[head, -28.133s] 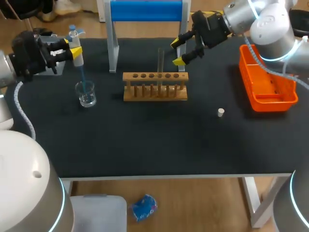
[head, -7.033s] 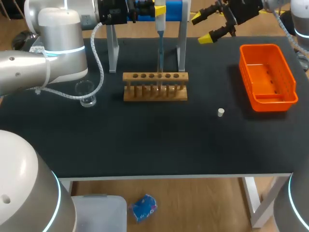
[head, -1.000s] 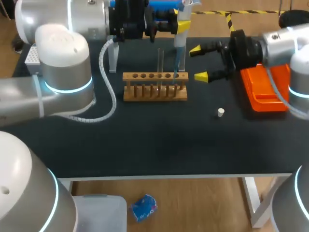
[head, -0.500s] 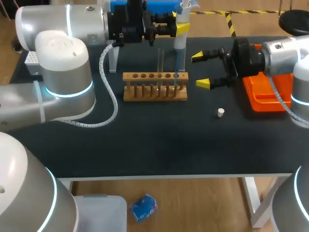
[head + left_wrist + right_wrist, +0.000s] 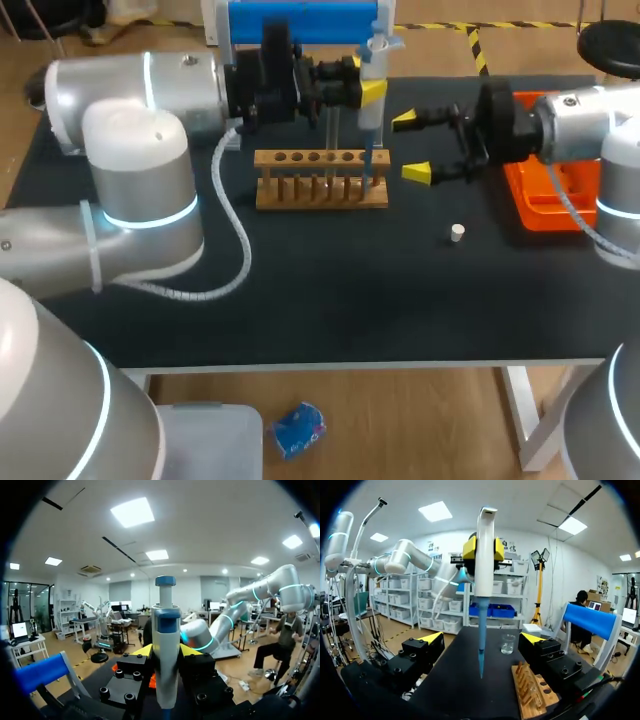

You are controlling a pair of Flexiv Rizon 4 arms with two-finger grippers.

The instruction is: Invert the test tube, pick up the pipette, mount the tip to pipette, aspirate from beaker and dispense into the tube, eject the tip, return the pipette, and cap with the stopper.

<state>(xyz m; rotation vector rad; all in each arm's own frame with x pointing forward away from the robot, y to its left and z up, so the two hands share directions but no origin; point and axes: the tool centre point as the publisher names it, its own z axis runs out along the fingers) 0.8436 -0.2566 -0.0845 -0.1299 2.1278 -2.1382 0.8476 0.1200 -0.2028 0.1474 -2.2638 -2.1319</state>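
While left tool [image 5: 367, 88] grips pipette [image 5: 372, 115], rack [image 5: 320, 182] stands close.

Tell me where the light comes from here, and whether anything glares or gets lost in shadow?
Head view: light falls from overhead; the black table swallows shadows, the left arm shines on its pale shell, and the clear tube nearly vanishes. Left wrist view: the pipette is evenly lit. Right wrist view: the pipette stands bright, without glare.

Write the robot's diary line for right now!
left gripper: shut on pipette | tip: on, by rack end | right gripper: open, beside tip | stopper: on table
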